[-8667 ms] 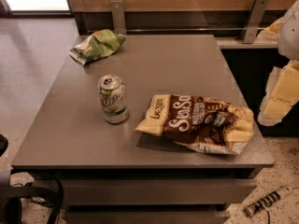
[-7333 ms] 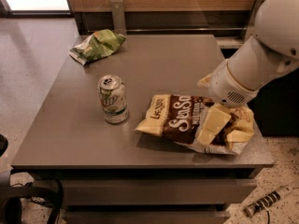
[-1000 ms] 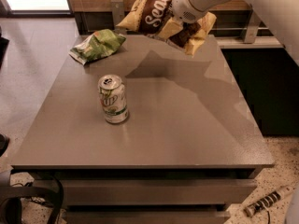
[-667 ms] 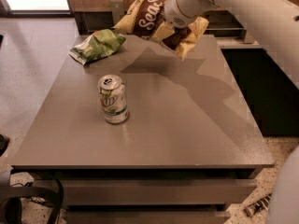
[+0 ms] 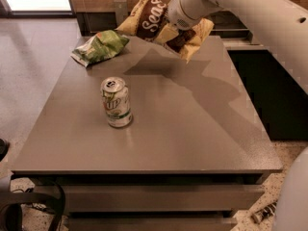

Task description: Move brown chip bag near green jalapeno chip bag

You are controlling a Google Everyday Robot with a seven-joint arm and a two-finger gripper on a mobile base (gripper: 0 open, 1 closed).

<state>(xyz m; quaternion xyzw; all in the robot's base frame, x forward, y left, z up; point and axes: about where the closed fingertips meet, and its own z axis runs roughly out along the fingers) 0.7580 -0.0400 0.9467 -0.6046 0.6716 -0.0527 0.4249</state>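
Note:
The brown chip bag (image 5: 150,18), dark brown with white script and pale yellow ends, hangs in the air over the table's far edge. My gripper (image 5: 174,32) is half open and opening around the brown chip bag at its middle, and my white arm reaches in from the upper right. The green jalapeno chip bag (image 5: 100,46) lies wrinkled on the far left corner of the table. The brown bag is just to the right of it and above it, not touching it.
A green-and-white soda can (image 5: 116,102) stands upright left of the middle of the grey table (image 5: 192,129). A dark counter (image 5: 269,90) stands to the right of the table. Cables lie on the floor at the lower left (image 5: 29,208).
My gripper has carried the brown chip bag up off the table, back and to the left, closer to the green jalapeno chip bag. The can and the green bag have not moved.

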